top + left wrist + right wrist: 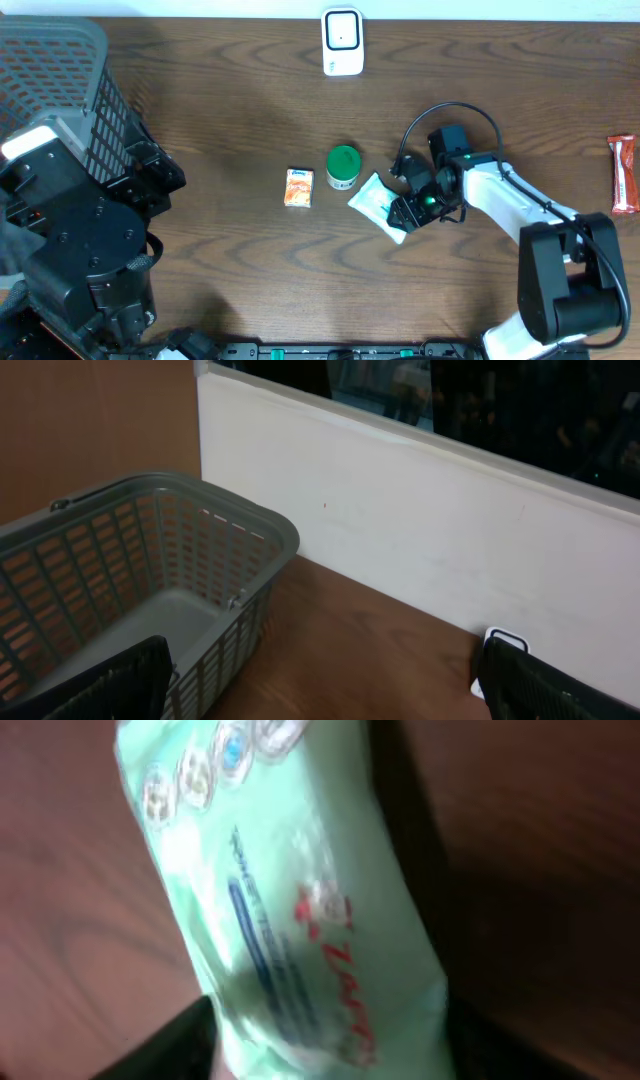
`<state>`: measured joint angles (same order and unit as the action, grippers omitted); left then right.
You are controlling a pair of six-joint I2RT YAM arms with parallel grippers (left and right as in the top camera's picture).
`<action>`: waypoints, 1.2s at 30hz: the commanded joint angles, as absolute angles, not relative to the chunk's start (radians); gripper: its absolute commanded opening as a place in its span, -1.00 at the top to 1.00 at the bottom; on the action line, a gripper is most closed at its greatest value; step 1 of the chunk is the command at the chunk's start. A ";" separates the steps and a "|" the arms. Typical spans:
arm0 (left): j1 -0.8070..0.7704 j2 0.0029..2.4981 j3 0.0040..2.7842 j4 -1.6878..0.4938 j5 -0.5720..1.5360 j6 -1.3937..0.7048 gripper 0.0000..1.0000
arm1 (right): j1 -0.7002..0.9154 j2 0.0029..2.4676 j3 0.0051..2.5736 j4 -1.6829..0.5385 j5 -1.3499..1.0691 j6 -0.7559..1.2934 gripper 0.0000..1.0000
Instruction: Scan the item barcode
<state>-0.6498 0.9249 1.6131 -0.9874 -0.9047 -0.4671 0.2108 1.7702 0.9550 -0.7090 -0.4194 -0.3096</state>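
Overhead and wrist views of the table. The pale green packet (pixel 377 203) lies flat near the middle of the wooden table (pixel 200 120), just right of the green-lidded can (pixel 343 167) and well below the white scanner (pixel 342 42) at the far edge. Its long axis runs diagonally, from the end near the can down and right toward the right arm. In the right wrist view its printed face is turned up to the camera, with red and blue lettering and a row of round emblems at the far end. The right gripper (pixel 408 212) is set over the packet's nearer end, and its dark fingers (pixel 165 1045) stand on either side of the packet, partly closed around it. Whether they already press on the wrapper cannot be told, since this view is blurred and the packet's near end is cut off by the lower edge. No barcode can be made out on the visible face. The left gripper (pixel 325 660) has its jaws wide apart with nothing between them, beside the grey basket (pixel 255 530). A small orange box (pixel 299 187) lies left of the can, and a red bar (pixel 623 175) lies at the table's right edge, partly out of frame.
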 commanded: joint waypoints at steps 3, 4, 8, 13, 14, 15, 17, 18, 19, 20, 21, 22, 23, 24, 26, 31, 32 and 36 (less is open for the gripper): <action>-0.646 0.927 1.612 -0.987 -0.929 -0.468 -0.96 | 0.204 1.863 0.939 -0.713 -0.450 -0.356 0.68; -0.646 0.927 1.612 -0.987 -0.929 -0.468 -0.96 | 0.204 1.865 0.939 -0.703 -0.451 -0.356 0.88; -0.646 0.927 1.612 -0.987 -0.929 -0.468 -0.96 | 0.204 1.863 0.941 -0.638 -0.494 -0.279 0.98; -0.646 0.927 1.612 -0.987 -0.929 -0.468 -0.96 | 0.204 1.853 0.986 -0.635 -0.508 -0.035 0.98; -0.646 0.927 1.612 -0.987 -0.929 -0.468 -0.96 | 0.204 1.846 1.004 -0.664 -0.508 0.027 0.98; -0.646 0.927 1.612 -0.987 -0.929 -0.468 -0.96 | 0.204 1.839 1.026 -0.703 -0.509 0.088 0.98; -0.646 0.927 1.612 -0.987 -0.929 -0.468 -0.96 | 0.204 1.824 1.076 -0.812 -0.544 0.209 0.97; -0.646 0.927 1.612 -0.987 -0.929 -0.468 -0.96 | 0.204 1.814 1.106 -0.882 -0.579 0.282 0.98; -0.646 0.927 1.612 -0.987 -0.929 -0.468 -0.96 | 0.204 1.806 1.126 -0.931 -0.609 0.339 0.98; -0.646 0.927 1.612 -0.987 -0.929 -0.468 -0.95 | 0.204 1.796 1.147 -0.982 -0.646 0.410 0.97; -0.646 0.927 1.612 -0.987 -0.929 -0.468 -0.96 | 0.204 1.787 1.161 -1.021 -0.675 0.461 0.98; -0.646 0.927 1.612 -0.987 -0.929 -0.468 -0.96 | 0.204 1.782 1.170 -1.044 -0.694 0.505 0.98; -0.646 0.927 1.612 -0.987 -0.929 -0.468 -0.96 | 0.204 1.776 1.177 -1.074 -0.714 0.588 0.97; -0.646 0.927 1.612 -0.987 -0.929 -0.468 -0.96 | 0.204 1.776 1.179 -1.098 -0.731 0.672 0.98; -0.646 0.927 1.612 -0.987 -0.929 -0.468 -0.96 | 0.204 1.778 1.178 -1.159 -0.763 0.828 0.97; -0.646 0.927 1.612 -0.987 -0.929 -0.468 -0.96 | 0.203 1.779 1.177 -1.277 -0.849 1.096 0.97; -0.646 0.927 1.612 -0.987 -0.929 -0.468 -0.96 | 0.203 1.779 1.177 -1.279 -0.867 1.129 0.98; -0.646 0.927 1.612 -0.987 -0.929 -0.468 -0.96 | 0.203 1.779 1.177 -1.279 -0.949 1.262 0.97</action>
